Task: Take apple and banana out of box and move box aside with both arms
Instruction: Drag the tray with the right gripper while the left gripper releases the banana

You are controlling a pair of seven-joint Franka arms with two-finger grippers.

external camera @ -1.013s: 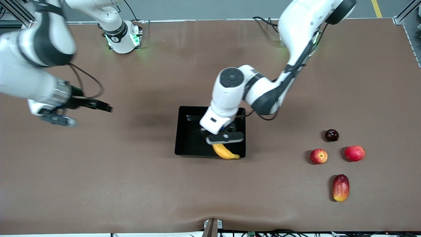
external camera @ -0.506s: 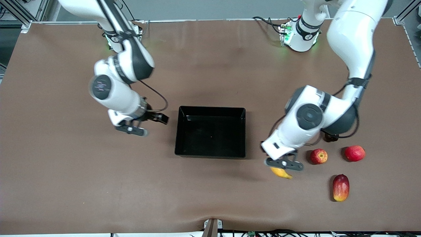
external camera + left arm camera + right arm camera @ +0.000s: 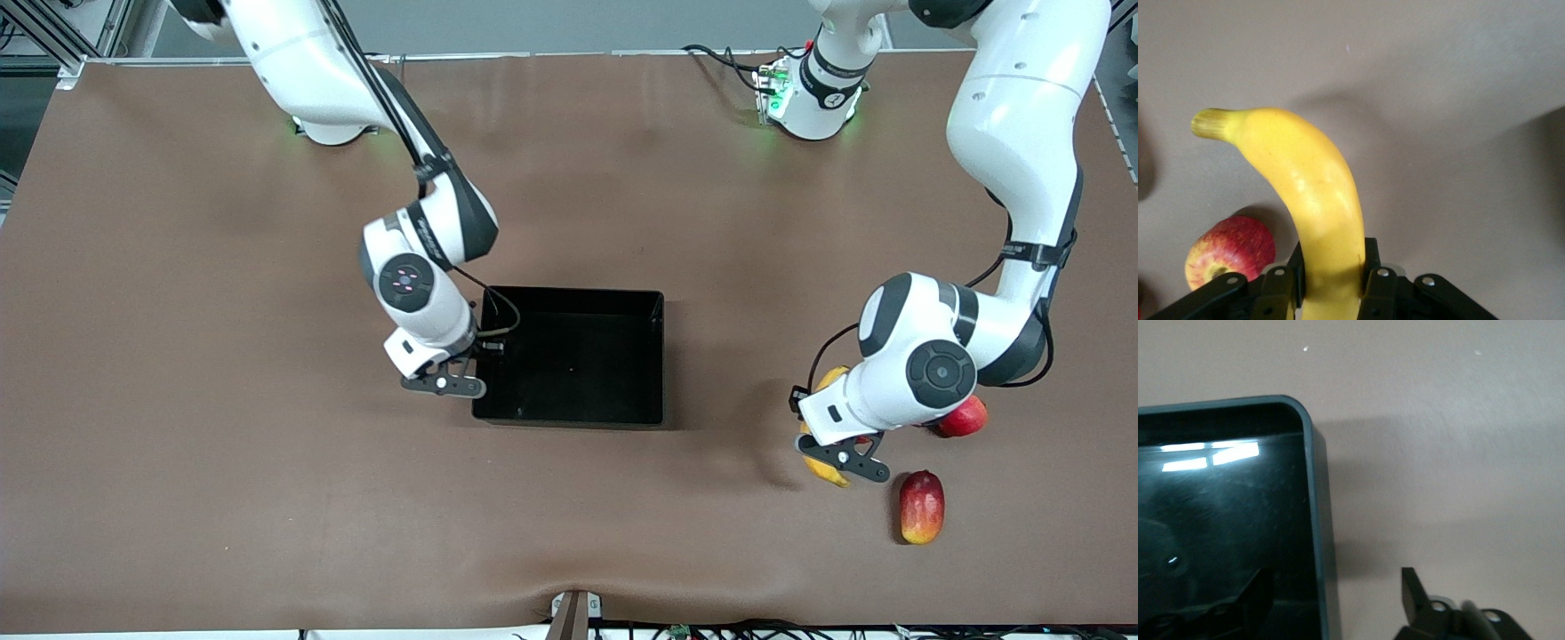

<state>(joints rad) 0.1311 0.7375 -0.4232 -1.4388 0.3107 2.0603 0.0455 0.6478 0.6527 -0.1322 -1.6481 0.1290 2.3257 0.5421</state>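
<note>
I log: left gripper [image 3: 1331, 283] clamping long yellow banana [image 3: 1313, 200] near black plastic tray [image 3: 569, 356]; right gripper [image 3: 1331, 590] fingers parted, straddling the tray's wall.

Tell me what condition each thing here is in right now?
banana: clamped in the left gripper, above the table.
apple: lying loose on the table, beside the banana.
black tray: empty, flat on the table.
right gripper: open, fingers straddling the tray's wall.
mango: lying untouched on the table.

One banana [image 3: 825, 425], one black tray [image 3: 572, 307], one streaked apple [image 3: 1229, 250], one red round fruit [image 3: 967, 416], one mango [image 3: 921, 507], two grippers
</note>
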